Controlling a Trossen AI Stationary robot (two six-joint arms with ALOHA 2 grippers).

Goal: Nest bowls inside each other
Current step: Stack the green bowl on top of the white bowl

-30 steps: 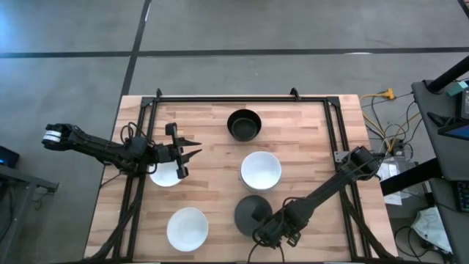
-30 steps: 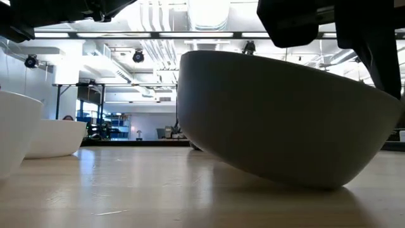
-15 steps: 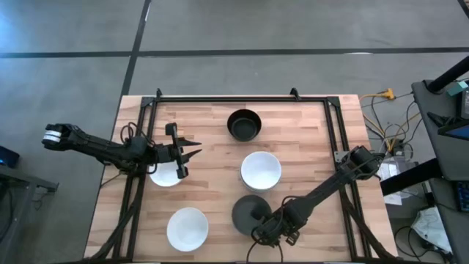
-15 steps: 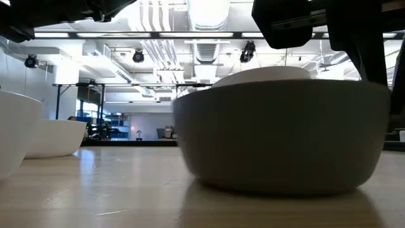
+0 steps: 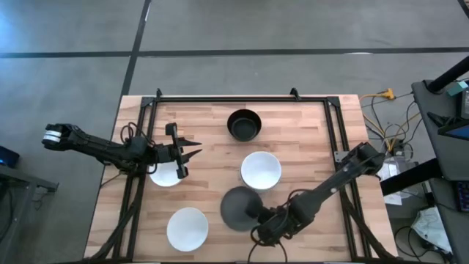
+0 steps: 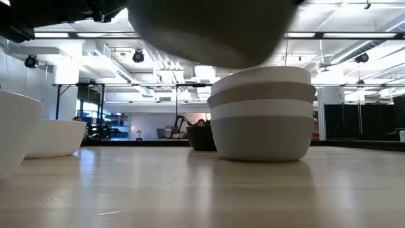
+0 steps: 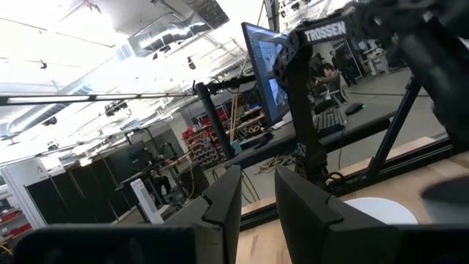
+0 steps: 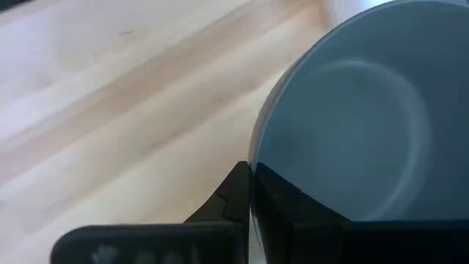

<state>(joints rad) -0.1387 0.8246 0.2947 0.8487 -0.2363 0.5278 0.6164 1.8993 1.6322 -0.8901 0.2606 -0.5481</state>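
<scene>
Table [image 5: 212, 125]: pale wooden top, fitted with a dark frame; all bowls and both arms are carried on or over it.

Bowl stack [image 5: 261, 171]: white bowl uppermost, seen in the low view [image 6: 262, 114] as several nested bowls, white and pale grey-green rims showing in layers. It is placed near the table's middle, slightly toward the right arm's side.

Dark grey bowl [image 5: 239, 208]: held clear of the table, as the low view shows its underside [image 6: 209, 31] hanging above the boards. It lies just beside the stack, on the near-left of it in the high view. A round bowl, so no long axis is offered; mouth is turned up.

White bowl, front [image 5: 187, 228]: standing alone near the front edge, left of the held bowl.

White bowl, left [image 5: 165, 174]: partly covered by the left arm.

Black bowl [image 5: 244, 125]: standing alone toward the back.

Right gripper [image 8: 253, 192]: fingers clamped on the rim of the dark grey bowl, one inside, one outside. It is the nearer arm to the stack. Judgement: the next move depends on carrying the bowl up and back-right until it is centred over the stack.

Left gripper [image 5: 192, 149]: hovering at the left, fingers parted, nothing between them.
</scene>
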